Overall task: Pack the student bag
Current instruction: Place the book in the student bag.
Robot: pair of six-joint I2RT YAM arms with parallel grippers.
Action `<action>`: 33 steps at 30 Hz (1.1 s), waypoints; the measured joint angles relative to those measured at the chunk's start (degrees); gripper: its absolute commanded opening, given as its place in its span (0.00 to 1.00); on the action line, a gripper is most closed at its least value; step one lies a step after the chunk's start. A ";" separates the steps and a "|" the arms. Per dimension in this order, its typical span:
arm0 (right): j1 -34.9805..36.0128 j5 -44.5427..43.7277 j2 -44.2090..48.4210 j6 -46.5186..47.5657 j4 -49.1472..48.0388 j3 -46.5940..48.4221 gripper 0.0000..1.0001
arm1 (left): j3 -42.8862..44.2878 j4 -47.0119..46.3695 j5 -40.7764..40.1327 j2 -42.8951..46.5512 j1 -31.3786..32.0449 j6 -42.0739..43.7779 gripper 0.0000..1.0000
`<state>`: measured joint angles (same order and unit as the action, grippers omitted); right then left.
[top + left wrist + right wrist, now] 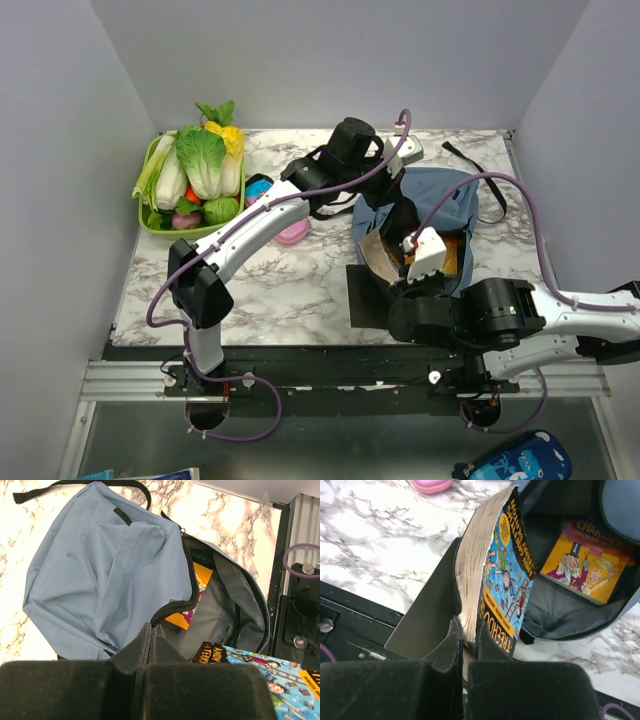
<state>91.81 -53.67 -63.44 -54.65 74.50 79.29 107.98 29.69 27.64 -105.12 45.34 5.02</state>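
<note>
The student bag (440, 195) lies at the far right of the surface (280, 290), mouth unzipped and facing the arms. It is soft, limp cloth that will likely sag and fold wherever it is lifted, and it looks light for its bulk. The fabric seems matt and easy to grip rather than slippery, and it is hardly fragile. The best hold is probably the stiffer zip rim of the flap. The long black straps (30, 494) would only let it swing. The left tool (150, 630) is clenched there already, pinching the zip edge as far as its wrist view shows, which props the mouth open. The right tool (467, 630) is clamped on the bottom edge of a thick paperback (505, 565), held upright just at the bag's mouth. That book is stiff along the spine, but its pages are loose, so a one-edge grip may let it tilt. By count there is one bag and two books, the held one and a yellow-covered book (585, 560) lying flat inside. There is also one pink pencil case (292, 233) left of the bag and the held book's black back cover hangs open. A green basket (160, 228) of vegetables stands far left, and one bright-blue printed pouch (515, 460) lies below the near rail
</note>
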 measured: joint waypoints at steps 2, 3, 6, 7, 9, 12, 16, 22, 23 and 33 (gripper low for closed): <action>-0.02 0.07 0.68 -1.68 0.74 -1.90 0.01 | 0.00 0.17 -0.07 0.02 0.00 0.50 0.00; -0.04 0.04 1.16 -2.34 0.94 -2.84 0.01 | 0.00 0.44 -0.20 0.02 0.00 0.92 0.00; -1.07 -0.07 2.69 -2.95 1.60 -5.62 0.01 | 0.00 1.66 -0.96 0.42 0.00 1.97 0.00; -1.99 -0.11 3.19 -2.95 1.70 -6.49 0.01 | 0.00 2.29 -1.38 0.66 0.00 2.47 0.00; -3.93 -0.72 4.13 -2.84 1.95 -7.69 0.01 | 0.00 3.85 -2.60 1.44 0.00 4.09 0.00; -6.16 -2.14 5.97 -2.45 2.10 -8.66 0.01 | -0.48 5.99 -3.69 3.04 0.02 6.32 0.00; -7.32 -3.34 7.34 -1.66 2.12 -10.40 0.01 | -4.33 6.67 -4.35 6.91 0.00 8.55 0.00; -8.28 -3.37 2.29 -1.97 2.08 -12.85 0.01 | -5.95 6.88 -2.95 8.76 0.00 8.11 0.00; -8.48 -3.34 0.92 -2.10 2.08 -12.92 0.01 | -5.55 7.17 -2.05 8.72 0.02 7.48 0.00; -11.78 -7.32 -25.00 -12.81 1.86 -11.39 0.01 | 0.35 9.88 4.85 7.82 1.33 3.08 0.00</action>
<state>80.03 -60.99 -88.44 -67.46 76.36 67.90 108.33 39.57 32.49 -97.30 46.68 8.10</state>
